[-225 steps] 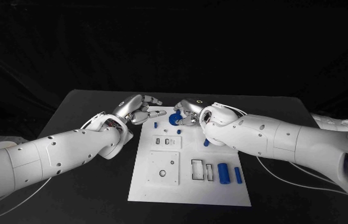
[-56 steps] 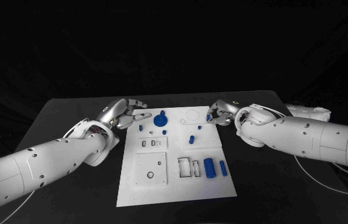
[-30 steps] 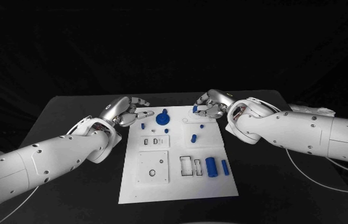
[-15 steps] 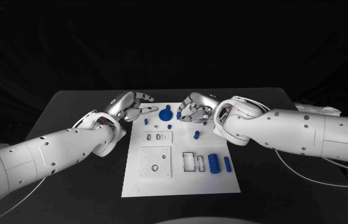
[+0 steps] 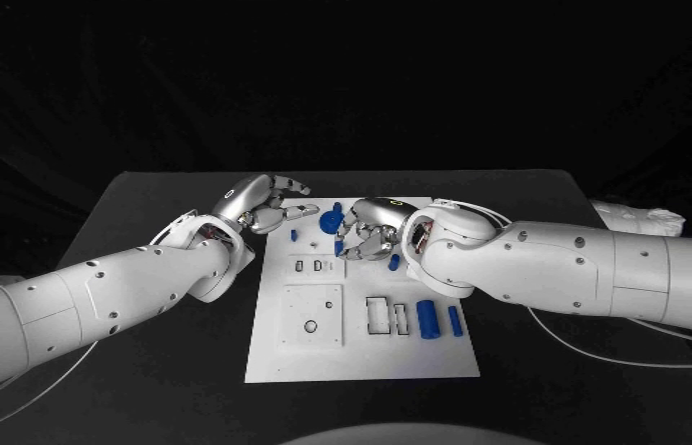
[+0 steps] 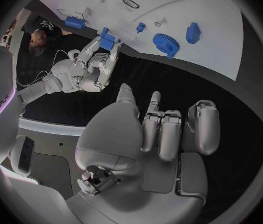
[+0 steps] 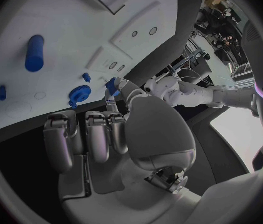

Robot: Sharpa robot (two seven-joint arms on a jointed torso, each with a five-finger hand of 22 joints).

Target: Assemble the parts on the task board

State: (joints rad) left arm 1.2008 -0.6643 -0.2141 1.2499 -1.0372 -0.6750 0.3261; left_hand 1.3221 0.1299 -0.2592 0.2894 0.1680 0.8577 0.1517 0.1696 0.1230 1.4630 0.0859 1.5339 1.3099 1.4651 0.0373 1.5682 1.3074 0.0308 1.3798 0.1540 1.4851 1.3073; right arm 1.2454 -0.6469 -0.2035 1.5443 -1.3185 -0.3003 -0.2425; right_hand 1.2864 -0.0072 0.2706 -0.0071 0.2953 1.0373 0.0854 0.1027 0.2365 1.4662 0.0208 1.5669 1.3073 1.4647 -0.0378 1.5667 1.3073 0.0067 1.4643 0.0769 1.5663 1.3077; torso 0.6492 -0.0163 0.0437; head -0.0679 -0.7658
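The white task board (image 5: 361, 360) lies in the middle of the black worktop (image 5: 159, 195), its long side running away from the robot. Both hands are over its far end.

The right hand (image 5: 372, 237) reaches in from three o'clock and hangs over the board's upper middle, fingers curled together round a small blue part (image 6: 108, 40); the left wrist view shows that piece pinched at the fingertips (image 6: 104, 52), above the white board near its edge as that camera sees it. Just at eleven o'clock of this hand a blue gear (image 5: 332, 222) lies on the board, and a small blue peg (image 5: 296, 234) lies at nine o'clock of the gear. Whether the hand touches the gear I cannot tell.

The left hand (image 5: 267, 203) sits at the board's far left corner, at about ten o'clock from the gear. Its fingers are loosely bent and apart, and nothing is in them; in its own wrist view they stand clear above the worktop.

Nearer the robot, at about five o'clock on the board, a thick blue cylinder (image 5: 427, 318) lies beside a thinner blue bar (image 5: 454, 321), the two side by side and apart. At nine o'clock of them are rectangular slots (image 5: 375, 316), and farther left a raised square panel (image 5: 310, 316) with a small hole.
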